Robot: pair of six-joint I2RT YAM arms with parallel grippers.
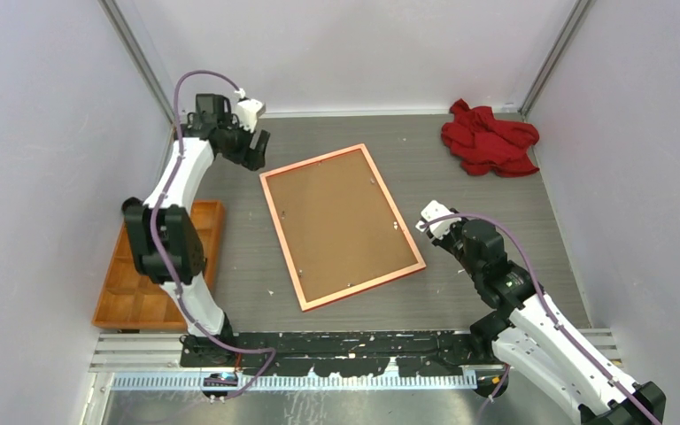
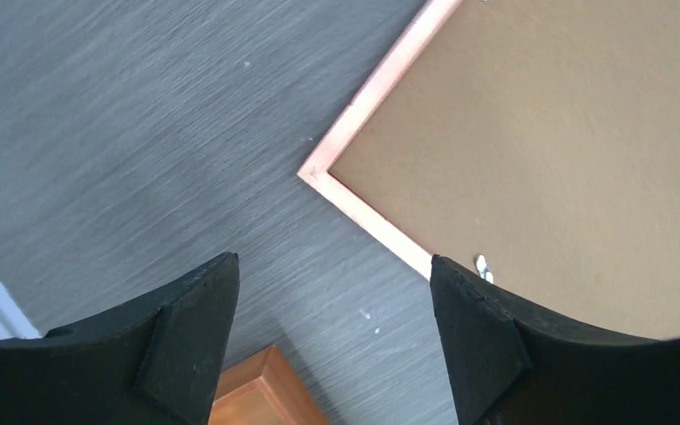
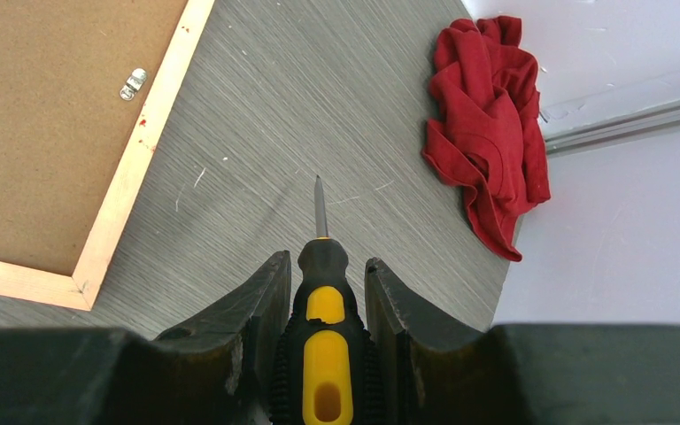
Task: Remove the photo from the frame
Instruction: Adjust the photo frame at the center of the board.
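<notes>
- The frame [image 1: 284, 241] is lying face down in the middle of the overhead view, turned at a slant on the grey table [image 1: 496, 204], with its orange-pink back rim facing up.
- A plain brown backing board [image 1: 341, 226] is filling the frame's opening, with small metal tabs sitting along its edges.
- The left gripper [image 2: 332, 266] is hovering at the upper left of the overhead view, just beside the frame's far left corner, and its jaws are standing wide apart with nothing between them.
- The right gripper [image 3: 323, 266] is sitting at the right of the overhead view, just off the frame's right edge, and is clamping a screwdriver [image 3: 323, 305] with a black and yellow handle, the metal tip pointing out over bare table.
- A crumpled red cloth [image 1: 489, 139] is lying in the upper right corner.
- An orange wooden tray [image 1: 133, 292] with compartments is sitting at the left edge, partly behind the left arm.
</notes>
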